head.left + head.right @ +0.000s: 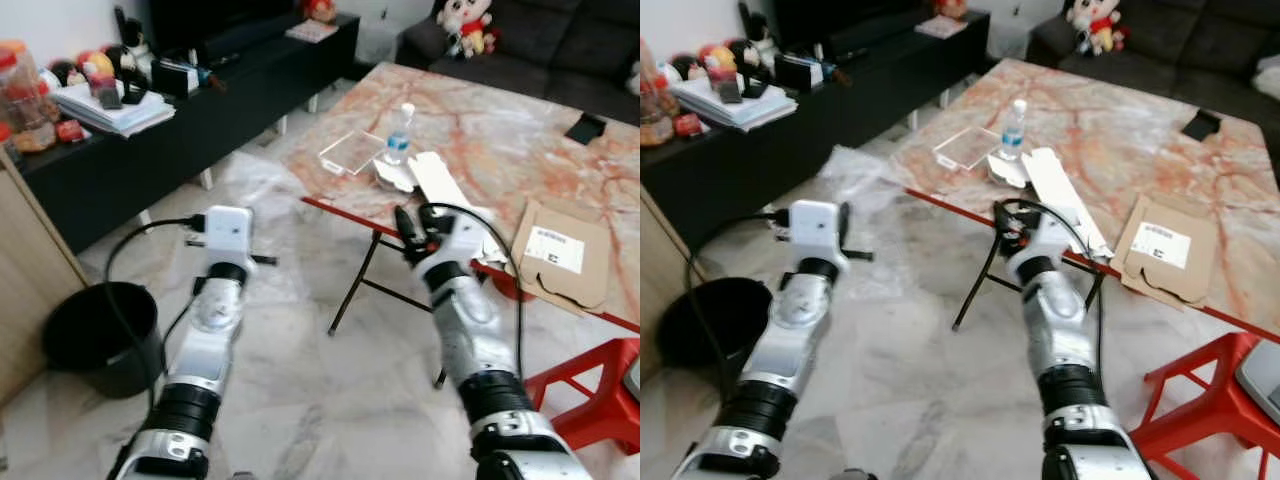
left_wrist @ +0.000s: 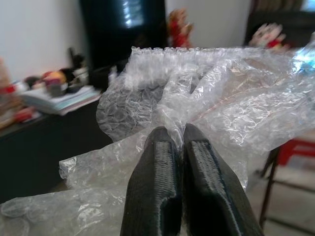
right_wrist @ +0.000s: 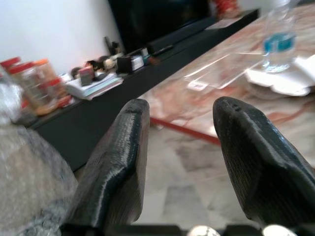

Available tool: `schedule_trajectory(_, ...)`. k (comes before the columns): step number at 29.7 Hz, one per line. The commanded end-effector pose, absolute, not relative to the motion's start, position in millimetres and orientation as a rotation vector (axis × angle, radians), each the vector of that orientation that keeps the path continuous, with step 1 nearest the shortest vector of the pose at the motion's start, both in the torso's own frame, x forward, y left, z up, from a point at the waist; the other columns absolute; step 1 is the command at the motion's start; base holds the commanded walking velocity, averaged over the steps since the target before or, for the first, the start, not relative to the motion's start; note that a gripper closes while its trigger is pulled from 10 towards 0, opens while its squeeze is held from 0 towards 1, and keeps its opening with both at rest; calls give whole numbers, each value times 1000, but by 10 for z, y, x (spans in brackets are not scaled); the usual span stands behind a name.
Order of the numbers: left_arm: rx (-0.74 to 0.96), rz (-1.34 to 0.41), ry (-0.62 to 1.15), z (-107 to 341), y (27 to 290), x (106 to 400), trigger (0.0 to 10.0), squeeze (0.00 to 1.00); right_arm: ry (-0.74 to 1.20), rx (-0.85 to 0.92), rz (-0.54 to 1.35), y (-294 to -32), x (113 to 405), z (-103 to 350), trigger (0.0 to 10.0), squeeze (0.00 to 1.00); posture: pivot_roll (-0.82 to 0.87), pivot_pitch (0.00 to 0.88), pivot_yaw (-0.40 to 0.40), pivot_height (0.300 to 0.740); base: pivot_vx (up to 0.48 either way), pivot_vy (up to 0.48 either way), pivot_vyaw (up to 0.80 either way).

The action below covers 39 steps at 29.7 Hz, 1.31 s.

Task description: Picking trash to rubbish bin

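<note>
My left gripper [image 2: 183,135] is shut on a crumpled sheet of clear bubble wrap [image 2: 221,98], which bulges above and around the two black fingers. In the left eye view that arm [image 1: 228,235] is raised over the marble floor, with the bubble wrap [image 1: 255,180] faint in front of it. The black rubbish bin [image 1: 100,335] stands on the floor to its left, below the arm. My right gripper [image 1: 410,225] is open and holds nothing, hovering at the near edge of the marble table [image 1: 520,130]. A water bottle [image 1: 400,133] and a clear plastic tray [image 1: 350,152] lie just beyond it.
White card strips [image 1: 440,185] and a flattened cardboard box [image 1: 560,255] lie on the table. A red stool [image 1: 600,400] stands at the right. A black console [image 1: 200,110] with books and jars runs along the left wall. A dark sofa [image 1: 540,40] is behind the table.
</note>
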<state>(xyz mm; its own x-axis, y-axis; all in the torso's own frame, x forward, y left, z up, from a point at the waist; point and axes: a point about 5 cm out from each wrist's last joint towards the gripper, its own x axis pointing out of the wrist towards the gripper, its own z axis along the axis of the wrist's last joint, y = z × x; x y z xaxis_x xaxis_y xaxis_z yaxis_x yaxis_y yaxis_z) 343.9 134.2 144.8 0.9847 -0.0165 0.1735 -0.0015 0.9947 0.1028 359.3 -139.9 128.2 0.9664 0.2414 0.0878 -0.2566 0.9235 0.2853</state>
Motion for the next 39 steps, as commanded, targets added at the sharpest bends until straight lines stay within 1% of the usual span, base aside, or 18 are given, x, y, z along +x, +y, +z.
schedule_trajectory(1, 81, -21, -133, 1340, 1332, 3451, 10000, 0, -11, 277, 243, -1473, 3589, 1205, 10000, 0, -9, 61, -96, 740, 0, 0, 800)
schedule_trajectory(5, 49, -9, -39, 1130, 1410, 3471, 10000, 0, 62, 246, 230, -1525, 3562, 1035, 10000, 0, 2, 58, -102, 740, 0, 0, 800)
schedule_trajectory(7, 99, -32, 22, 995, 1397, 3463, 10000, 0, 114, 219, 223, -1548, 3541, 939, 10000, 0, 2, 58, -105, 740, 0, 0, 800)
schedule_trajectory(8, 99, -32, 22, 995, 1397, 3463, 10000, 0, 114, 219, 223, -1548, 3541, 939, 10000, 0, 2, 58, -105, 740, 0, 0, 800)
schedule_trajectory(10, 138, -47, 94, 809, 1367, 3418, 10000, 0, 168, 180, 227, -1560, 3498, 816, 10000, 0, 1, 51, -104, 740, 0, 0, 800)
schedule_trajectory(13, 112, -54, 161, 661, 1335, 3372, 10000, 0, 223, 139, 224, -1596, 3442, 690, 10000, 0, 1, 50, -105, 740, 0, 0, 800)
schedule_trajectory(14, 122, -76, 215, 548, 1310, 3333, 10000, 0, 271, 119, 206, -1649, 3393, 587, 10000, 0, 2, 45, -105, 740, 0, 0, 800)
schedule_trajectory(18, 130, -93, 281, 416, 1301, 3280, 10000, 0, 318, 107, 182, -1712, 3338, 484, 10000, 0, 0, 37, -102, 740, 0, 0, 800)
schedule_trajectory(21, 145, -118, 374, 240, 1295, 3184, 10000, 0, 396, 90, 169, -1784, 3240, 332, 10000, 0, -4, 28, -99, 740, 0, 0, 575)
schedule_trajectory(25, 157, -125, 481, 53, 1309, 3055, 10000, 0, 480, 84, 122, -1900, 3109, 165, 10000, 0, -9, 22, -95, 740, 0, 0, 0)
schedule_trajectory(28, 158, -126, 487, 43, 1310, 3049, 10000, 0, 485, 83, 120, -1907, 3101, 155, 10000, 0, -9, 22, -95, 740, 0, 0, 0)
schedule_trajectory(32, 159, -148, 661, -223, 1318, 2814, 10000, 0, 627, 60, 93, -2015, 2832, -118, 10000, 0, -15, 29, -101, 740, 0, 0, 0)
schedule_trajectory(35, 127, -124, 704, -294, 1337, 2738, 10000, 0, 694, 57, 43, -2094, 2701, -230, 10000, 0, -16, 30, -108, 740, 0, 0, 0)
schedule_trajectory(39, 159, -140, 751, -377, 1331, 2641, 10000, 0, 761, 67, -11, -2160, 2556, -343, 10000, 0, -22, 28, -108, 740, 150, 0, 0)
